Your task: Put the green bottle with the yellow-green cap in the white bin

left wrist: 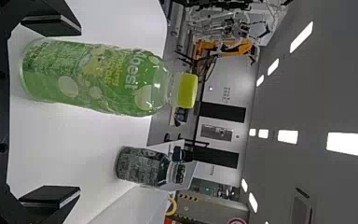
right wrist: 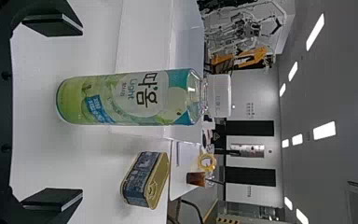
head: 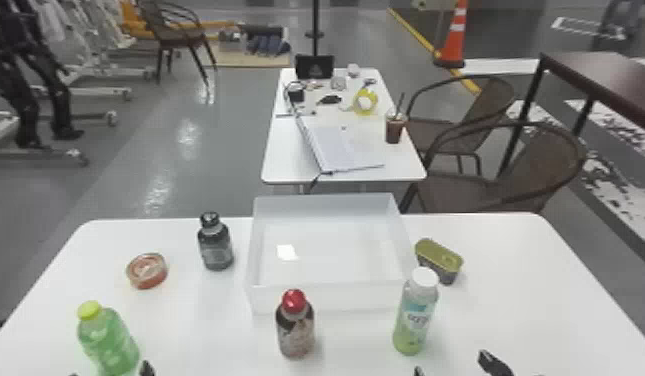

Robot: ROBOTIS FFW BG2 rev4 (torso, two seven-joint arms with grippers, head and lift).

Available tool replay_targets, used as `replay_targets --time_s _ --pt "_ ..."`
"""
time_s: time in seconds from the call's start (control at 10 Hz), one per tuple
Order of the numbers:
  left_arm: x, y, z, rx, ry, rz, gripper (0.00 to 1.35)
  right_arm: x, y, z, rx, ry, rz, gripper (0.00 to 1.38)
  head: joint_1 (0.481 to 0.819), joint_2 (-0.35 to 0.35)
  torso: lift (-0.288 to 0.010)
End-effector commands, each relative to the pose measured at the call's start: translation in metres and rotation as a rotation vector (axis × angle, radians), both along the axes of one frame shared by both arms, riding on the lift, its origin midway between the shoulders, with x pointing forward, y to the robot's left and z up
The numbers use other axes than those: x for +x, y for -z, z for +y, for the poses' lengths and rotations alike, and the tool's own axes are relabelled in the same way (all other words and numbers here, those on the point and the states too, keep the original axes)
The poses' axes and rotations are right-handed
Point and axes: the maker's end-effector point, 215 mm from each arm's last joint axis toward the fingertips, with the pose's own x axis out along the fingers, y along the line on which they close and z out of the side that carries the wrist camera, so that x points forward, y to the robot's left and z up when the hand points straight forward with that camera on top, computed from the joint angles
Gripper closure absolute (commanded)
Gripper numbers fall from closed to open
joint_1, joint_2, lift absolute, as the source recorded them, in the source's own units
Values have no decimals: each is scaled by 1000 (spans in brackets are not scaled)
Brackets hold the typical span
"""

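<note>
Green bottle (head: 108,340) ungripped, near left — left gripper (left wrist: 78,112) spread close by, right gripper (right wrist: 81,112) also spread; you have yet to grasp, lift and reach the white bin (head: 331,299).

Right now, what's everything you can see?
Near table: 1, white, foreground
White bin: 1, white, mid-table
Green bottle: 1, green, near table's left
Black bottle: 1, black, left of bin
Round container: 1, reddish, left of black bottle
Red-capped bottle: 1, brown, before the bin
White-capped bottle: 1, green and blue, bin's near-right corner
Tin: 1, gold and dark, right of bin
Far table: 1, white, beyond bin
Open binder: 1, pale, far table
Tape roll: 1, yellow, far table
Drink: 1, brown, far table
Chairs: 3, brown, two right, one far left
Cone: 1, orange, upper right
Side table: 1, dark brown, right
Left gripper: 1, black, open, by green bottle
Right gripper: 1, black, open, near table's right
</note>
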Motion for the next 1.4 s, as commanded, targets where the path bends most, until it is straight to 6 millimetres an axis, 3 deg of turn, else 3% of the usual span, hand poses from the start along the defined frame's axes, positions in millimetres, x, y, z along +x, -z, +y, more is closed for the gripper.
replay_targets --time_s 0.0,0.3,1.1,1.2,1.3 --pt "-1 2 0 -2 -3 5 105 0 1 0 1 0 1 81 549 0 -100" --pt "5 9 4 2 -21 23 101 0 1 0 2 1 2 81 549 0 -100" --pt "53 14 35 9 -105 23 107 -1 4 0 14 6 10 81 549 0 -100" --pt "56 15 35 15 -105 31 193 -1 4 0 16 6 10 81 549 0 -100" --pt "59 14 33 23 -99 31 443 -1 5 0 18 7 12 81 549 0 -100"
